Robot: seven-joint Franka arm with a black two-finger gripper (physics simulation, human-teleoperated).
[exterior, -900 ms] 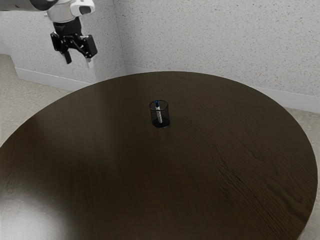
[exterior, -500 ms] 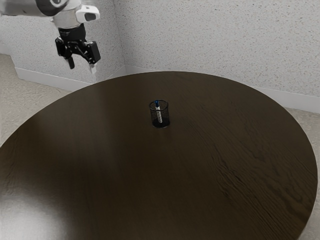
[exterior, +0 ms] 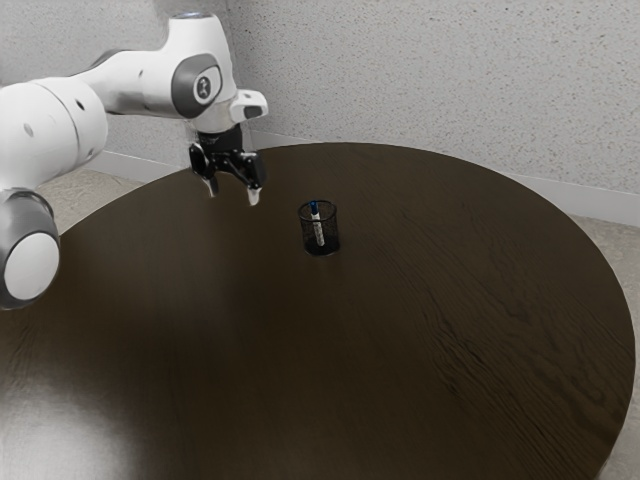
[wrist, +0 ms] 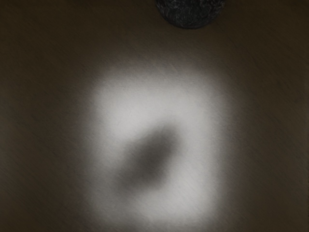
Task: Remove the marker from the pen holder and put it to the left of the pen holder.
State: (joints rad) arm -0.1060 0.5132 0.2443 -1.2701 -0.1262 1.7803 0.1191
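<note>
"Exterior view first. Where is the arm?"

"The white arm comes in from the exterior view's left and reaches toward its right. Its black gripper hangs in the upper left part of the frame, pointing down, above the round dark table."

"Condition of the hand?"

"Wide. The two fingertips stand well apart, with nothing between them."

"And the marker?"

"The marker is inside the pen holder, a black mesh cup standing upright on the table just above the middle of the frame. The marker has a pale body and a blue upper end, which reaches about the level of the rim. It leans, its upper end toward the exterior view's left."

"Is the gripper touching either one?"

"No. It is apart from both, nearer the exterior view's left than the holder is. Behind the table I note a speckled pale wall."

"Now the wrist view."

"The camera looks down on brown wood with fine grain. Part of the holder's dark, rounded mesh is in sight. Apart from it, a bright patch with soft edges lies on the wood, and within that patch is a dark smudge. I cannot tell what makes the smudge."
</note>
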